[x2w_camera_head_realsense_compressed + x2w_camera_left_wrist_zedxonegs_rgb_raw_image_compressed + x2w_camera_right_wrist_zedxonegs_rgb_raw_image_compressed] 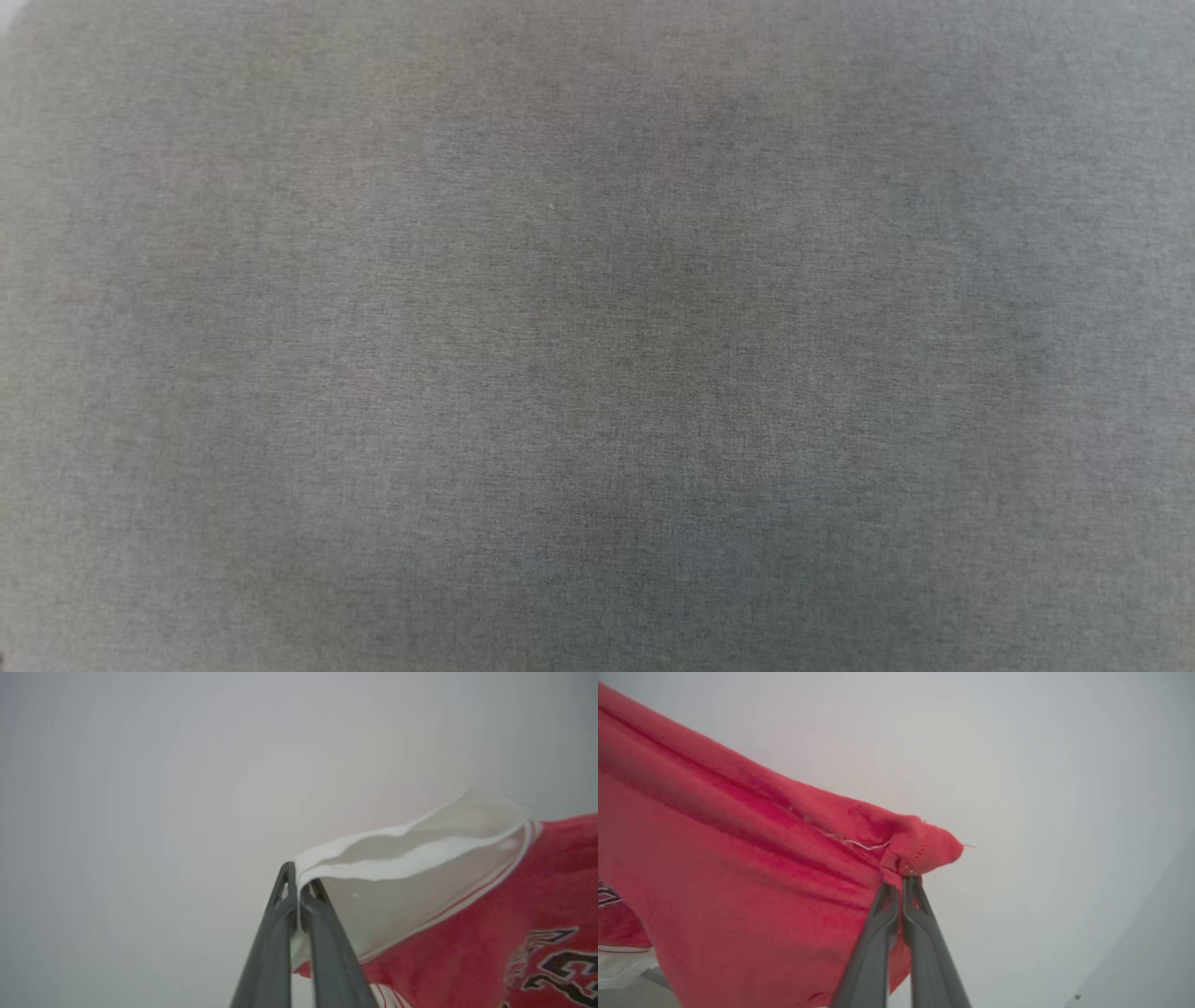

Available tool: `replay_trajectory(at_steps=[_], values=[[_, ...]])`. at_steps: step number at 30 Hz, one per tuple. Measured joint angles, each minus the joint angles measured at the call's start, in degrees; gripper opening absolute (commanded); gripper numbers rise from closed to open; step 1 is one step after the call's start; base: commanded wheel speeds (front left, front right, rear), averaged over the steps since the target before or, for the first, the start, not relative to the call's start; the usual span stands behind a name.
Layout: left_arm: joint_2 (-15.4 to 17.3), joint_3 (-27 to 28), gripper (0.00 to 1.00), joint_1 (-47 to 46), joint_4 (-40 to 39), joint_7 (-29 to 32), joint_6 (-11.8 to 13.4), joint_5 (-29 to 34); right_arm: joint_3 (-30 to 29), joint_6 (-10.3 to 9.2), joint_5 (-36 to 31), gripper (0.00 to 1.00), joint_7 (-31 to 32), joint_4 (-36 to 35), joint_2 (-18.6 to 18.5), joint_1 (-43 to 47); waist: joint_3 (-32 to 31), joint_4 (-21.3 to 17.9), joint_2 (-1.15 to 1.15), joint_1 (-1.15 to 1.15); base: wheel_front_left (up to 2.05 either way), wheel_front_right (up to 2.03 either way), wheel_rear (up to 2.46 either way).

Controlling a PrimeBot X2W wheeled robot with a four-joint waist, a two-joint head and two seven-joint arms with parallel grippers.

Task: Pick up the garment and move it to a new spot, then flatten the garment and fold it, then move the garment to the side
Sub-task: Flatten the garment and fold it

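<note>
As garment [490, 914] stretches sleeve-to-hem | left pincer [299, 882] clamps sleeve | right pincer [902, 882] clamps hem corner

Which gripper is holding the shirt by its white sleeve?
The left gripper: it is shut on the edge of the white sleeve of the garment. The right gripper pinches a red hemmed corner instead.

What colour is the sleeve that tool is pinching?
White sleeve on a red jersey-style shirt; left wrist view shows it best.
</note>
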Motion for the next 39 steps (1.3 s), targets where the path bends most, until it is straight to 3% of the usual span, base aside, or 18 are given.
replay_trajectory(at_steps=[6, 11, 20, 25, 32, 39], values=[[-0.59, -4.24, 0.0, 12.32, 4.68, 5.68, -3.97, -2.01, 2.7, 0.0, 3.61, 0.0, 5.43, 5.81, 0.53, 8.04, -0.84, 0.86, 0.0, 0.0, 0.0, 0.0, 0.0], [-0.92, -6.98, 0.0, 24.94, 4.07, 16.22, -5.26, -8.17, 6.54, 0.0, 12.09, 0.0, 11.71, 6.12, 0.52, 17.67, -1.79, 1.29, 0.0, 0.0, 0.0, 0.0, 0.0], [3.74, -8.87, 0.0, 43.59, -8.91, 31.47, -5.11, -18.66, 13.74, -0.01, 25.03, 0.0, 21.25, -8.01, -5.81, 34.53, -3.07, 1.8, 0.0, 0.0, 0.0, 0.0, 0.0], [8.59, -8.8, 0.0, 54.27, -22.61, 37.94, 1.16, -23.18, 14.33, -0.01, 30.32, 0.0, 25.7, -19.34, -10.22, 45.09, -4.51, 1.8, 0.0, 0.0, 0.0, 0.0, 0.0], [15.77, -8.68, 0.0, 68.73, -44.03, 41.8, 13.13, -27.33, 12.1, -0.09, 34.46, 0.0, 31.78, -34.19, -15.23, 60.26, -5.97, 1.57, 0.0, 0.0, 0.0, 0.0, 0.0], [20.07, -9.04, 0.0, 78.02, -54.97, 42.8, 20.33, -30.1, 10.17, -0.11, 37.57, 0.0, 39.77, -46.11, -17.19, 73.22, -6.16, 1.07, 0.0, 0.0, 0.0, 0.0, 0.0]])
